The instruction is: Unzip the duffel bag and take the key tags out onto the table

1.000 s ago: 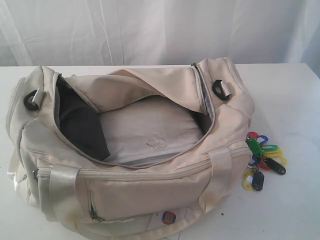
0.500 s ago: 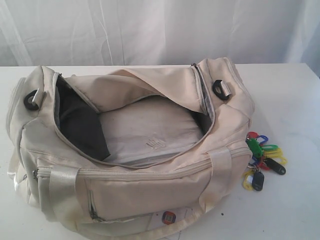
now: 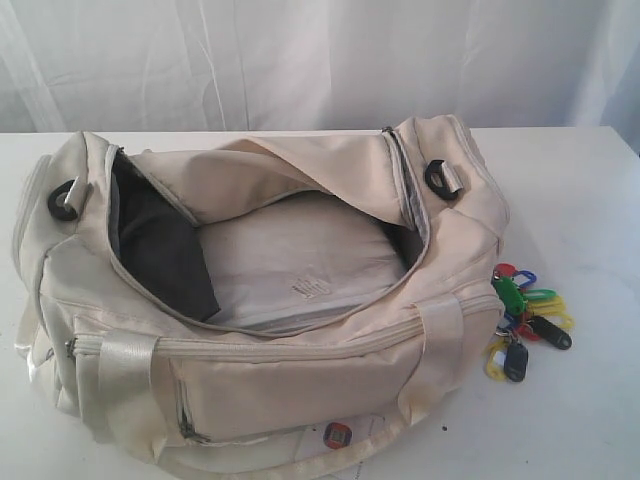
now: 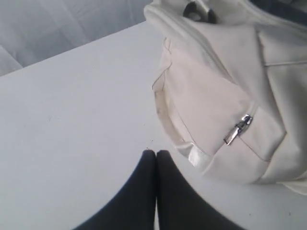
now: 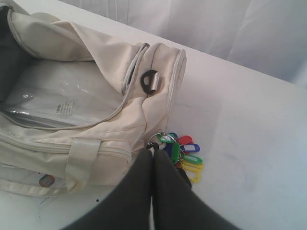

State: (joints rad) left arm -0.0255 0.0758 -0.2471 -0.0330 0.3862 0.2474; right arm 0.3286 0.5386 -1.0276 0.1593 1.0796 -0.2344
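Observation:
The cream duffel bag lies on the white table with its top zipper undone, showing dark lining and a pale base. The key tags, a coloured bunch on metal rings, rest on the table against the bag's right end; the right wrist view also has the key tags beside the bag. My right gripper is shut and empty, its tips over the edge of the bunch. My left gripper is shut and empty above bare table beside the bag's end pocket. Neither gripper appears in the exterior view.
A white curtain hangs behind the table. A metal zipper pull sits on the bag's end pocket. A small red-and-dark badge shows at the bag's front bottom edge. The table's far edge runs just behind the bag.

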